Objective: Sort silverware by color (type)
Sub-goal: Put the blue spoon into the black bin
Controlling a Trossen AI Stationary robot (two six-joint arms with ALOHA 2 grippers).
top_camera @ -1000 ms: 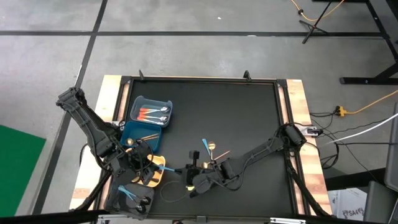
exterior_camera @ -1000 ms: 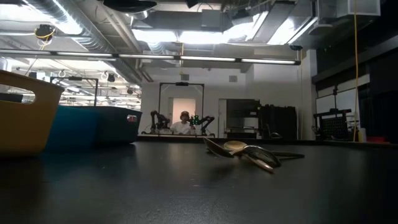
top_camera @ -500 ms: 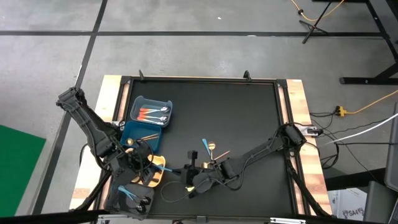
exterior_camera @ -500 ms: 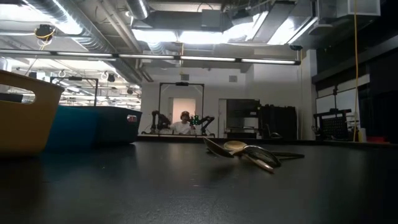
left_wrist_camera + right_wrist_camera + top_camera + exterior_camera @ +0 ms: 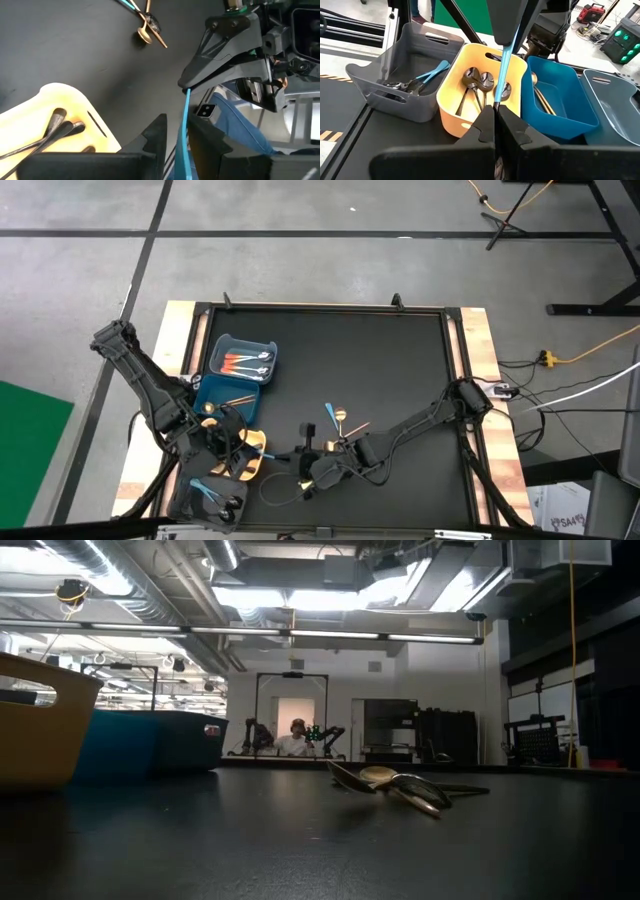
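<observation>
From above, the left gripper (image 5: 243, 448) and right gripper (image 5: 300, 465) meet near the yellow bin (image 5: 256, 442). Left wrist view: both clamp one light blue utensil (image 5: 185, 131), fingers (image 5: 156, 137) closed on it. Right wrist view: the strip (image 5: 504, 62) stands over black spoons (image 5: 479, 83), grey bin (image 5: 395, 75) beside.

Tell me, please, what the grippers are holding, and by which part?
A light blue utensil is pinched at opposite ends of its handle by the left gripper and right gripper, above the yellow bin.
</observation>
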